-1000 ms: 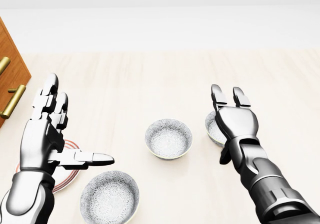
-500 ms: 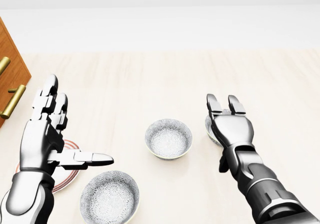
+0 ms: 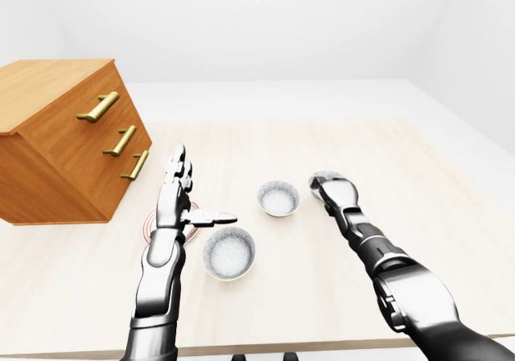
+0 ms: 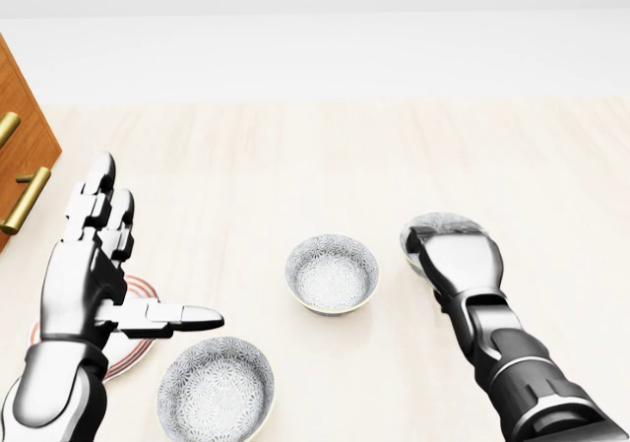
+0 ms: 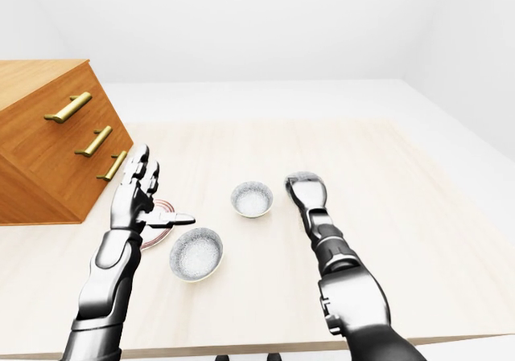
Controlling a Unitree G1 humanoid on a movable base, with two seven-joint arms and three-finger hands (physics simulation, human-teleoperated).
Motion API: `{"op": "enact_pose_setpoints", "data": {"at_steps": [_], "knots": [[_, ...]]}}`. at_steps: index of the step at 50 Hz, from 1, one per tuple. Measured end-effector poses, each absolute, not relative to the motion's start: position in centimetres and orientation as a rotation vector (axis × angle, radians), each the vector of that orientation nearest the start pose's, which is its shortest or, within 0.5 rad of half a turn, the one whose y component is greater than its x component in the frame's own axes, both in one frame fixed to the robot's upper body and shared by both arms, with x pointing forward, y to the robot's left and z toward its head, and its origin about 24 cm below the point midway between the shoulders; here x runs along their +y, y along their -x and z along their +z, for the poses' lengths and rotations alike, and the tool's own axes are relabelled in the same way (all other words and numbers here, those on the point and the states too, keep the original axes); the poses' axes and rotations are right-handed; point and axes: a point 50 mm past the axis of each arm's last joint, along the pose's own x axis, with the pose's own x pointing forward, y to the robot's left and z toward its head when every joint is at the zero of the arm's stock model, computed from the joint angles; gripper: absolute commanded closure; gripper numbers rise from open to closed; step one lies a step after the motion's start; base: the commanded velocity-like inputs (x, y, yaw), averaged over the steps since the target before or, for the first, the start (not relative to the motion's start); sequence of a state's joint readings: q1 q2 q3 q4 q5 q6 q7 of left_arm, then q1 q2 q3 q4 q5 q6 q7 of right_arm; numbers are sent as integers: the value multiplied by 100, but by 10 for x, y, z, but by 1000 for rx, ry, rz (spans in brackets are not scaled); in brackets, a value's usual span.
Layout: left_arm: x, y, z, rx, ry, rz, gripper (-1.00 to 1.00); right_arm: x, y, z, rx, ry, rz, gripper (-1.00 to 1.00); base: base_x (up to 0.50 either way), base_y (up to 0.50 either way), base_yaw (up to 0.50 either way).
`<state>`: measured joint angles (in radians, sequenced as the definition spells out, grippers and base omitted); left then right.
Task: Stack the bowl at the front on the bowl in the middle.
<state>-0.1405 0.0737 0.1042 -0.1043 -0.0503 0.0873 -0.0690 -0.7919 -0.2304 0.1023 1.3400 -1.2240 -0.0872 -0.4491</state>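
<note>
Three patterned grey-white bowls stand on the pale wooden table (image 4: 295, 157). In the head view one bowl (image 4: 217, 390) is at the bottom left, a second (image 4: 332, 273) is in the middle, and a third (image 4: 440, 224) is at the right. My right hand (image 4: 450, 243) lies over the right bowl with its fingers curled down over the rim, hiding most of it. That bowl still rests on the table. My left hand (image 4: 138, 255) is open at the left, fingers up and thumb pointing right, holding nothing.
A red-striped plate (image 4: 133, 355) lies under my left hand. A wooden chest of drawers (image 3: 60, 136) with brass handles stands at the table's left. The table's near edge runs along the bottom of the eye views.
My right hand's fingers, straight and raised a second ago, have dropped and curled onto the right bowl. The left hand and the other two bowls have not moved.
</note>
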Motion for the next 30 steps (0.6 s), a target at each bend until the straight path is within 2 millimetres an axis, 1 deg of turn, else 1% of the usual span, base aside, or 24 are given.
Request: {"op": "enact_pose_setpoints", "data": {"at_steps": [11,21,26,30], "knots": [[174,-277,94,-154,-22,-7,-100,-182,-356,14,79,1579,108,100,0,0,0],[175,-276,93,-148,-22,-5,-100,-182,-355,13,79,1567,98,100,0,0,0],[175,-276,92,-146,-21,-4,-100,-183,-357,17,74,1554,80,100,0,0,0],[175,-276,92,-146,-22,-4,-100,-184,-362,24,60,1539,52,100,0,0,0]]}}
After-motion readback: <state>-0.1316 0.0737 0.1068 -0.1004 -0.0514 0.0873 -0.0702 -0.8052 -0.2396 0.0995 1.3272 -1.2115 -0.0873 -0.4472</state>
